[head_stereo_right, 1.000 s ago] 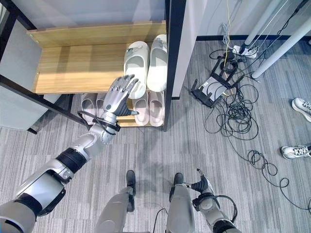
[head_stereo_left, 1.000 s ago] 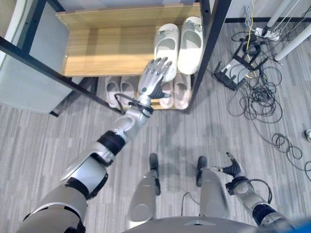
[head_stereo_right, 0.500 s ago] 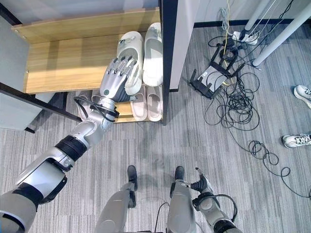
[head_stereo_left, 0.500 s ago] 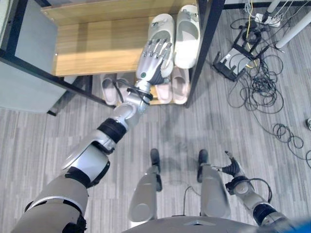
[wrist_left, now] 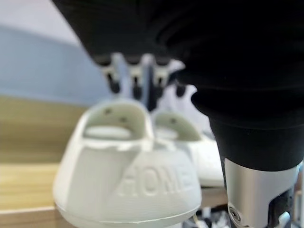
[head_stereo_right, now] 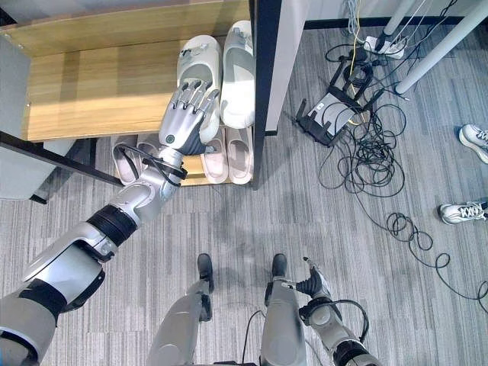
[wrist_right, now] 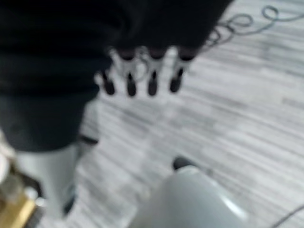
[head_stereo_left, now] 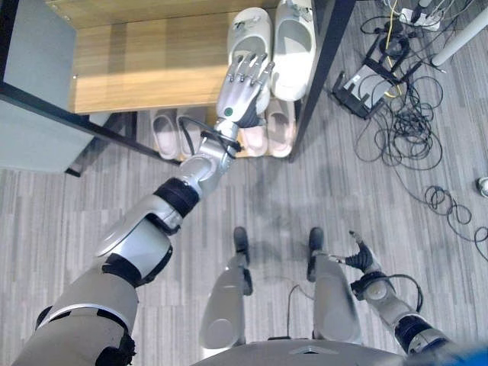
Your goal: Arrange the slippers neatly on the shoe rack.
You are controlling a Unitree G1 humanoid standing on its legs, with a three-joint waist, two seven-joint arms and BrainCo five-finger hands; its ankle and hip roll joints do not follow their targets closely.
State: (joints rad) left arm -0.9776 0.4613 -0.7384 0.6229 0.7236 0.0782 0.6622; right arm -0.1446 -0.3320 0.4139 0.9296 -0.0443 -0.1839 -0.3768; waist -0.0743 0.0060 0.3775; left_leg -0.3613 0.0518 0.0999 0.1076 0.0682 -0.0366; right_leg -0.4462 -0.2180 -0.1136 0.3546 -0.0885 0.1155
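While the left hand has advanced from the shelf edge, its straight, spread fingers now lie over the heel of the left cream-white rubber slipper, upper centre on the wooden shoe rack; aligning appears underway. Right hand hangs relaxed, lower right.

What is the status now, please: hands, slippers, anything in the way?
Left hand open, fingers straight over near white slipper on upper shelf. Right hand idle, low by the floor. Nothing blocking.
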